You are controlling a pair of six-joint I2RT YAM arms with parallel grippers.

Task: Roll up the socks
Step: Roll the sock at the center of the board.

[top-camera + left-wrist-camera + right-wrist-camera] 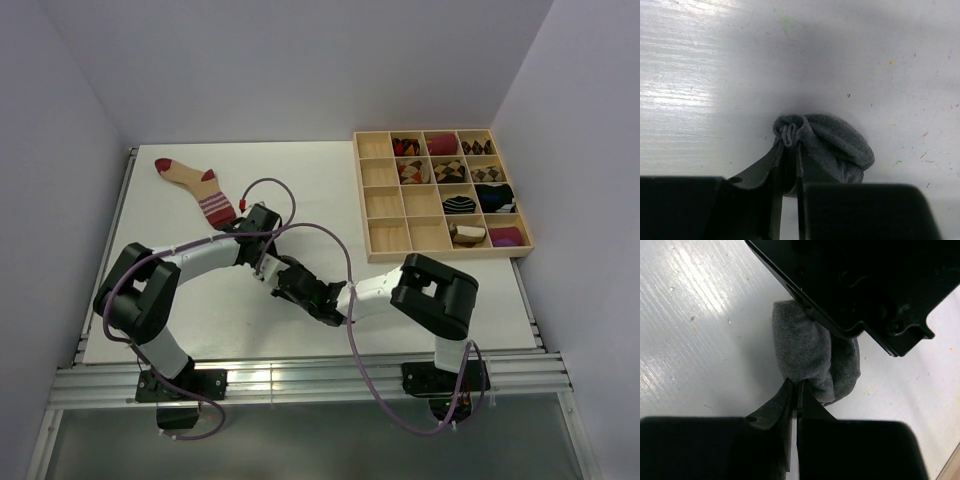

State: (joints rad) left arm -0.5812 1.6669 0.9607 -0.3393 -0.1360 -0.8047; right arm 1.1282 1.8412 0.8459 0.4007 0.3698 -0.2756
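Far left on bench [320, 190], beige sock [195, 186] lies flat, not yet rolled. Mid-bench, left gripper [790, 144] is clenched on the core of the grey sock [837, 145] roll; right gripper [794, 390] pinches its outer edge. Probably best: keep core tight, pull cuff over bundle w/o slack.

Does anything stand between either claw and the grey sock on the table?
Nothing visible does. The left claw is closed on a fold of the rolled grey fabric sock, and the right claw pinches it from the other side, so both are already in contact.
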